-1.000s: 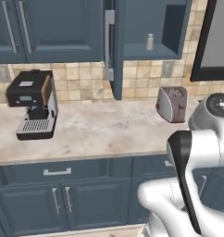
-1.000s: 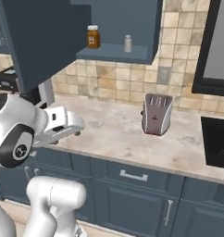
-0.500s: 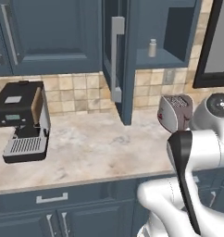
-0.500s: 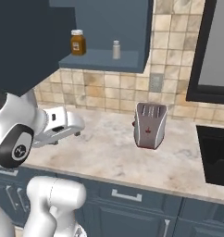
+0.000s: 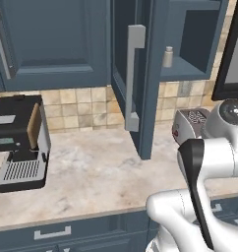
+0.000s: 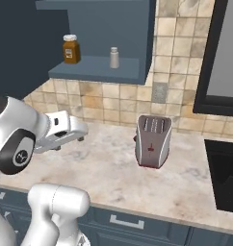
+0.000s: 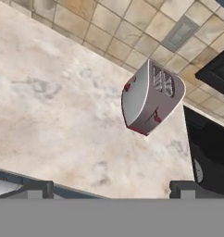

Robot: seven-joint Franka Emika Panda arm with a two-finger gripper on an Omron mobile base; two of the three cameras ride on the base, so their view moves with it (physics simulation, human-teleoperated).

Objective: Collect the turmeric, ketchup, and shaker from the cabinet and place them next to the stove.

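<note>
I hold the gripper (image 6: pixel 81 136) low over the tabletop (image 6: pixel 109 178), jaws spread and empty; the turmeric (image 6: pixel 71 49) and shaker (image 6: pixel 114 57) stand above it on the shelf of the open cabinet (image 6: pixel 101 68), ketchup unseen. To reach well I must rise above the shelf lip, clear of the door (image 5: pixel 140 74) and the toaster (image 6: pixel 153 140) beside.

turmeric (image 6: pixel 71 49), shaker (image 6: pixel 114 57) upright, open cabinet (image 6: pixel 97 68)

My beige marble counter (image 6: pixel 109 173), toaster (image 6: pixel 153 141) standing on it, coffee machine (image 5: pixel 20 140) well left of the toaster, cabinet shelf (image 6: pixel 94 72) above bearing turmeric (image 6: pixel 71 49) and shaker (image 6: pixel 114 57)
</note>
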